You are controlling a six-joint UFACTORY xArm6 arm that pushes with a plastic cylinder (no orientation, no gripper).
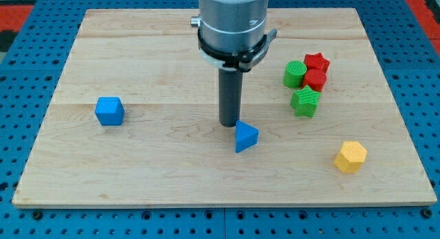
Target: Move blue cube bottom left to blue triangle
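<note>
The blue cube (109, 110) sits on the wooden board (172, 170) at the view's left. The blue triangle (245, 137) lies near the board's middle, toward the view's bottom. My tip (228, 123) rests on the board just up and to the left of the blue triangle, touching or nearly touching it. The tip is far to the right of the blue cube.
At the view's right stands a cluster: a green cylinder (295, 73), a red star (317, 61), a red block (315, 80) and a green star-shaped block (305, 101). A yellow hexagon block (350, 156) lies at the lower right. A blue pegboard (27, 53) surrounds the board.
</note>
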